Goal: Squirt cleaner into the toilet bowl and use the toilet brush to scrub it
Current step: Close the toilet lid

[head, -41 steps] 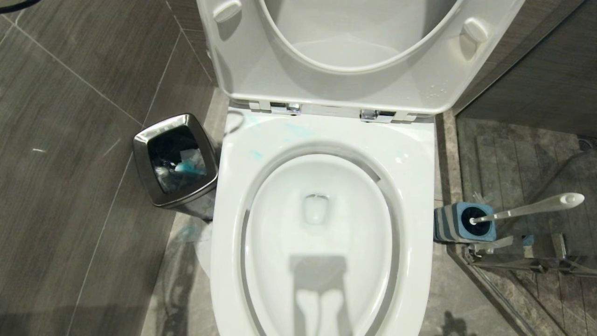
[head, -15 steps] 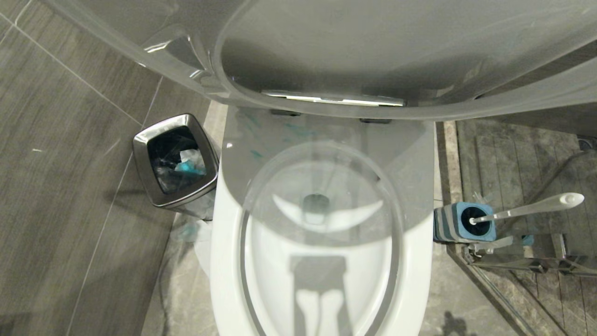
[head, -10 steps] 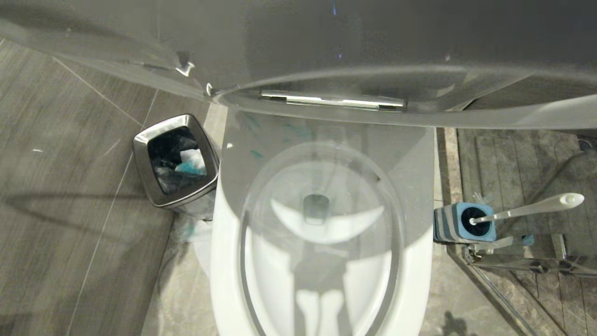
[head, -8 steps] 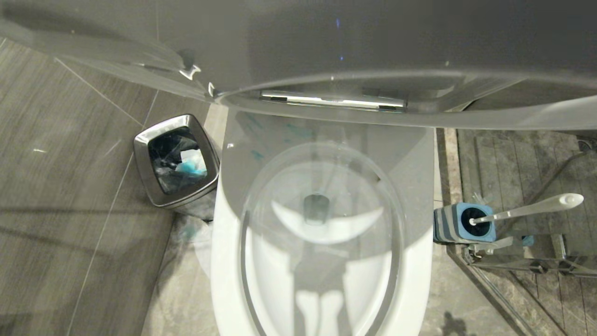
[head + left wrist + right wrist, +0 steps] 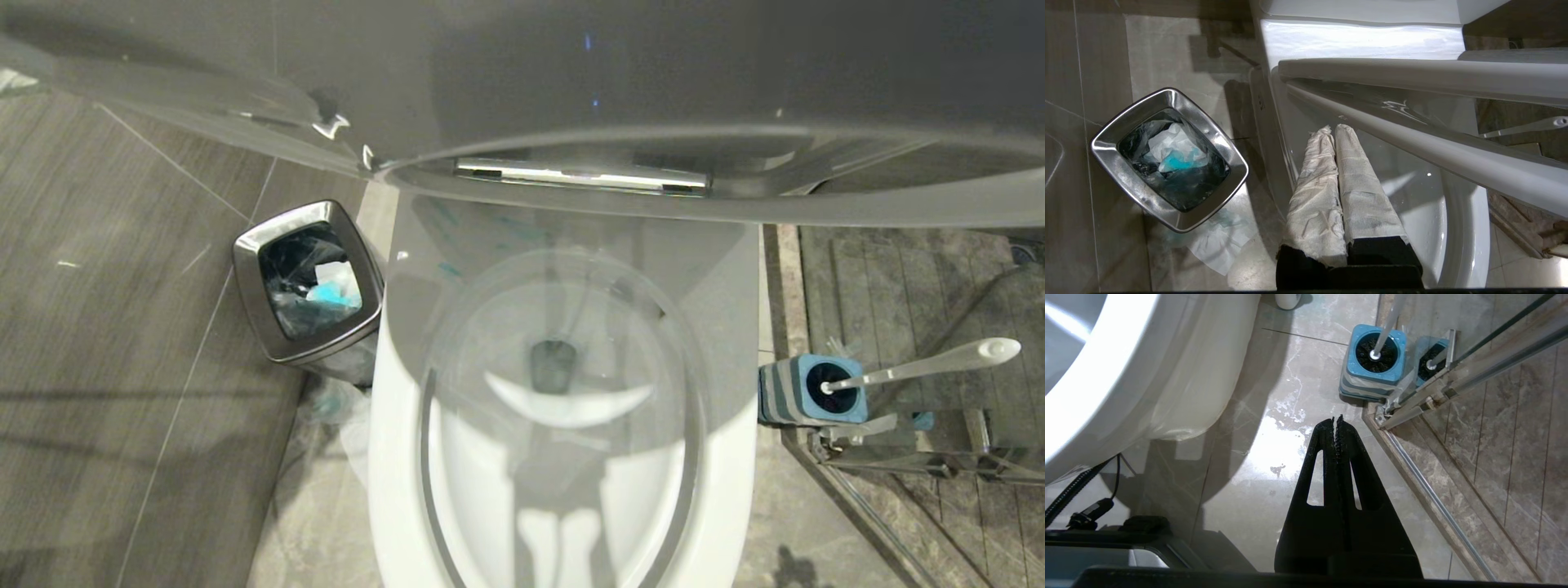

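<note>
The white toilet bowl (image 5: 722, 457) fills the middle of the head view, its back half in shadow. The seat and lid (image 5: 571, 73) hang tilted forward over it and hide the tank. Faint blue cleaner streaks (image 5: 446, 268) mark the porcelain behind the bowl. In the left wrist view my left gripper (image 5: 1333, 128), its fingers wrapped in white paper, is shut and empty just under the tilted seat (image 5: 1412, 149), over the bowl's left rim. The toilet brush (image 5: 931, 366) stands in its blue-topped holder (image 5: 804, 392) right of the toilet. My right gripper (image 5: 1336, 419) hangs shut and empty above the floor near the holder (image 5: 1367, 377).
A square steel bin (image 5: 306, 278) with blue-stained tissues stands left of the toilet, and a crumpled tissue (image 5: 1216, 245) lies on the floor beside it. A glass shower screen with a metal rail (image 5: 898, 457) runs right behind the brush holder.
The seat and lid have swung down from upright toward the camera, and their shadow has spread across the bowl.
</note>
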